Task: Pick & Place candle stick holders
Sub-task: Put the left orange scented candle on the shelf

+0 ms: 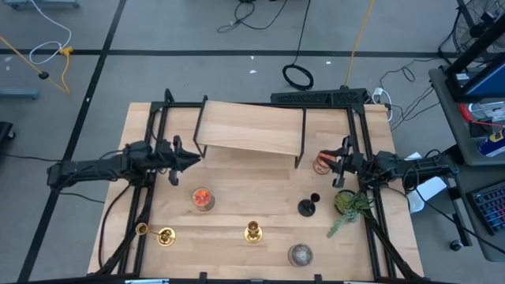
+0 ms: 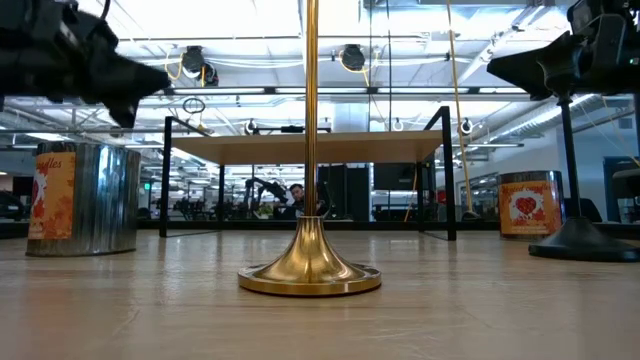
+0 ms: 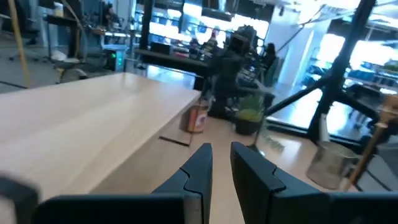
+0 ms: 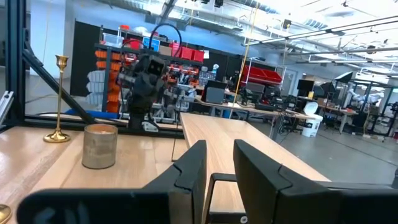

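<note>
Black slim-stemmed candle holder [image 1: 308, 207] stands upright just in front of right gripper [image 1: 341, 166], nearer than left gripper [image 1: 193, 160]; both jaws narrowly parted, empty. Brass holders [image 1: 252, 231] sit farther front.

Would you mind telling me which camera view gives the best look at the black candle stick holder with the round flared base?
The high view shows the black candle stick holder best: all of it, standing free on the table near the right gripper. The low view catches only its dark stem and base at the picture's edge. Neither wrist view clearly shows it.
</note>
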